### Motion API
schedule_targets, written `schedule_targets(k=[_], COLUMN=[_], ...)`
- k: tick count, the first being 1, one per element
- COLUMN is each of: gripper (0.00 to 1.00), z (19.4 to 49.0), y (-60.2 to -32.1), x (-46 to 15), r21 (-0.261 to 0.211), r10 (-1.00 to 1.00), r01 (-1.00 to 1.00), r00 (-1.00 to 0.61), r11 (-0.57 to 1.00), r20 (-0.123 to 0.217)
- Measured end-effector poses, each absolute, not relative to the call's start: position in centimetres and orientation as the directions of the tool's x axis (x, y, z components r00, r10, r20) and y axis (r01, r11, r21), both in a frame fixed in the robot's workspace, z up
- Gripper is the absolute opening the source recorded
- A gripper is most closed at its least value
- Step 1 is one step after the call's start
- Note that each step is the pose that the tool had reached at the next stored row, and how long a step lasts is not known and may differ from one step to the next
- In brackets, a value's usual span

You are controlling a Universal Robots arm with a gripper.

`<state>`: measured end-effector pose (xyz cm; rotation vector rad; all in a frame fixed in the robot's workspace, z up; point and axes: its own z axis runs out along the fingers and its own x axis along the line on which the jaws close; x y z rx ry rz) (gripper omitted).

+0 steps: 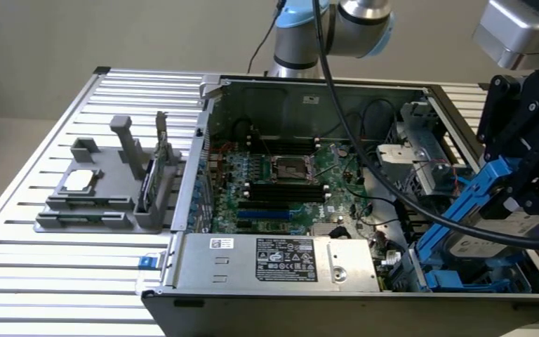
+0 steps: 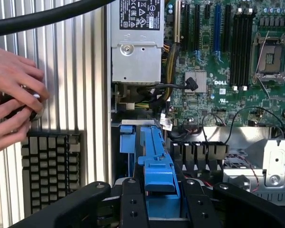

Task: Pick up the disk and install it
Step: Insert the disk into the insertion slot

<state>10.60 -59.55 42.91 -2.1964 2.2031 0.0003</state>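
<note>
Gripping the disk by the upper end of its blue frame, the gripper is holding it tilted at the right edge of the exterior view, above the lower right corner of the open computer case. The jaws are standing partly closed and pressing on the frame from both sides. In the wrist view the black fingers are flanking the blue plastic, which is sitting squarely between them.

Taking it by the frame looks deliberate to me, since that is leaving the silver-grey body and the lower end free to enter a slot. That lower end is already inside the drive bay, where more blue plastic is showing, and the slant is pointing it roughly that way. The disk is not yet seated.

A thick black cable is draping from the arm across the case and crossing in front of the disk. The power supply is lying along the near wall beside the bay and the motherboard is occupying the middle, so room there is tight.

A person's hands are resting over the slatted table outside the case, closing round a small dark object I cannot identify, well apart from the gripper.
</note>
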Motion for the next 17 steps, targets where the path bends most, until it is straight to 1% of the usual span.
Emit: schedule_targets(k=[17], gripper=[0.33], z=[41.4], y=[-59.6], x=[10.6], r21=[-0.021], r10=[-1.0], r01=[-1.0], r00=[-0.012], r11=[0.013], r20=[-0.019])
